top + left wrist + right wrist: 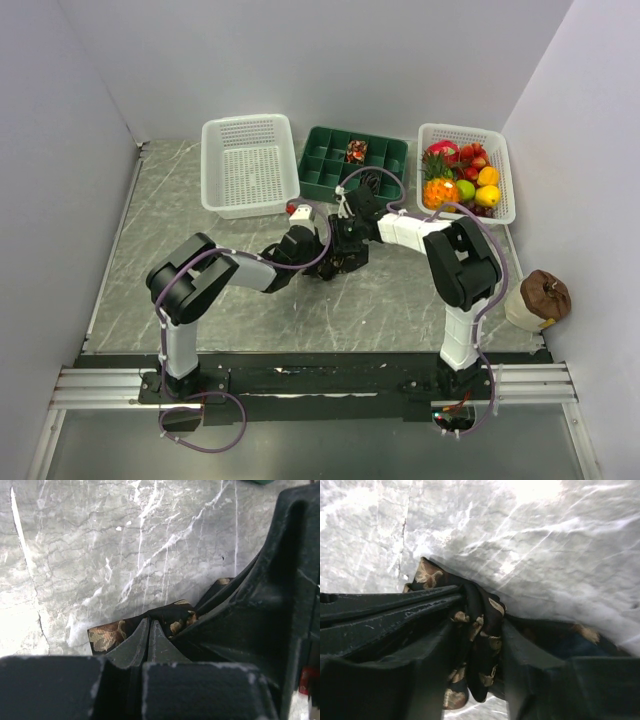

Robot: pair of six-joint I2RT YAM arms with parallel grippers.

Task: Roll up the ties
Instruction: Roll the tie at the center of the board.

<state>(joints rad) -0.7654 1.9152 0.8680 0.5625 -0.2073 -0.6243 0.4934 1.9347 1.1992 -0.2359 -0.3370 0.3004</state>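
I am looking across a grey marble-patterned tabletop (200,215) that is running back to a plain pale back wall (330,60). A left wall (50,200) and a right wall (590,150), both just as pale, are closing it in on either side. White veins are crossing the stone pattern. A metal strip (113,240) is edging the table's left side. An aluminium rail (100,385) is lying along the near edge, with a lower grey surface (330,450) showing beyond it. Light is falling evenly and glaring white off the tabletop in a bright patch (535,490).
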